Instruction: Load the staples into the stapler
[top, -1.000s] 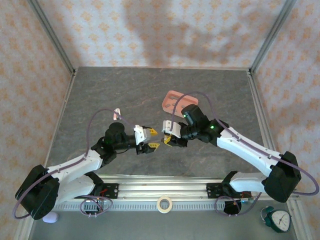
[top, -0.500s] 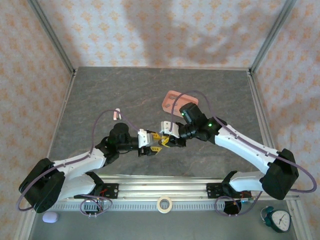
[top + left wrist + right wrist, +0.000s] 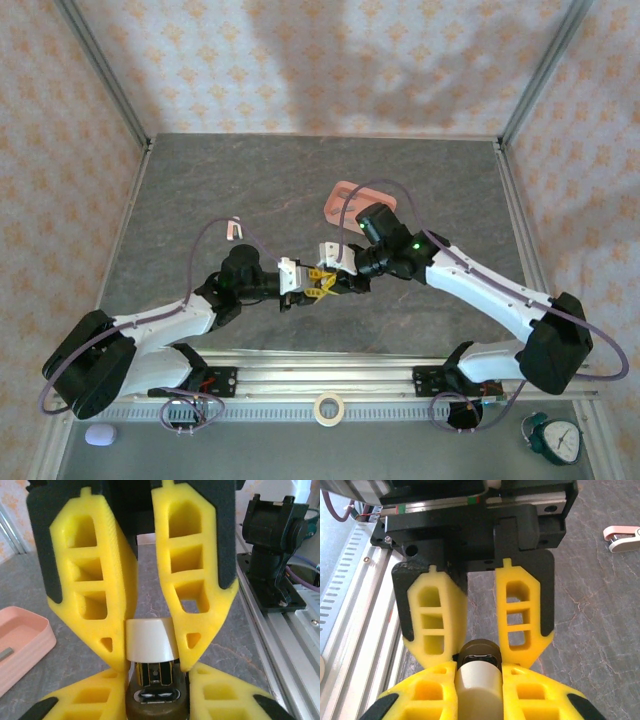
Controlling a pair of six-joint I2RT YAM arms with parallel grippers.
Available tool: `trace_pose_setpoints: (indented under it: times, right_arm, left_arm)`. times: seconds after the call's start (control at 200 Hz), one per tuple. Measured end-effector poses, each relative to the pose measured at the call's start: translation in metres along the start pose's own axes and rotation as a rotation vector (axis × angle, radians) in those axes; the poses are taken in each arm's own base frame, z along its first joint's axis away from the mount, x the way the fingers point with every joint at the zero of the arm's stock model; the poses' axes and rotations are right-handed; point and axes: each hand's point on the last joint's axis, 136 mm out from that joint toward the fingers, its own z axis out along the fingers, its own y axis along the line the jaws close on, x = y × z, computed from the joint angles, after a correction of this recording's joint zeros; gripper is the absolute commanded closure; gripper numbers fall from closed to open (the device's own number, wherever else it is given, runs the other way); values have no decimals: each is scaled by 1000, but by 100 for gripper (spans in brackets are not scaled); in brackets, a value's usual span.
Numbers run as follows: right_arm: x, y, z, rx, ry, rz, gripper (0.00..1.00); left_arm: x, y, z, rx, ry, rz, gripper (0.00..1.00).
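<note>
The right fingers (image 3: 120,580) are pinched tight on the cream-white body of the stapler (image 3: 150,640). The left fingers (image 3: 454,620), tip to tip with them, are closed on its dark rounded end, so the stapler is held between the two over the middle of the bench (image 3: 250,180). Just behind the right arm lies the pink tray (image 3: 30,635) with several grey strips of the staples (image 3: 5,653) in it, and a small white-and-pink piece (image 3: 621,536) lies well apart on the bench beyond the left arm.
</note>
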Motion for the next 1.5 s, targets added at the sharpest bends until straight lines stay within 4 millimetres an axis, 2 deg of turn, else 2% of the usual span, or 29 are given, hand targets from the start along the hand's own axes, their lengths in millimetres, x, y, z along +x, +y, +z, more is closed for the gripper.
trace_pose_setpoints:
  times: [0.095, 0.31, 0.551, 0.736, 0.896, 1.096, 1.186, 1.356, 1.502]
  right_arm:
    - [1, 0, -1, 1, 3, 3, 78]
    - [-2, -1, -5, 26, -12, -4, 77]
    - [-11, 3, -22, 74, -82, -22, 78]
    - [-10, 4, -32, 99, -139, 2, 79]
    - [-9, 5, -48, 137, -218, 35, 81]
    - [-15, 8, -59, 156, -278, 42, 82]
    - [-16, 7, -60, 159, -286, 55, 82]
    - [-17, 3, -66, 182, -299, 73, 83]
    - [-17, 4, -67, 181, -298, 75, 83]
  left_arm:
    - [0, 0, 0, -1, 1, -7, 92]
    - [-6, 1, -3, -15, -10, 11, 100]
    - [-11, -1, -7, -27, -4, 54, 100]
    - [-11, -1, -7, -32, -1, 62, 100]
    - [-9, 1, -7, -54, 7, 64, 89]
    - [-6, 3, -4, -69, 13, 66, 70]
    - [4, 9, -2, -98, 37, 49, 62]
    - [43, 16, -1, -143, 143, -38, 48]
    - [40, 17, -3, -153, 135, -53, 41]
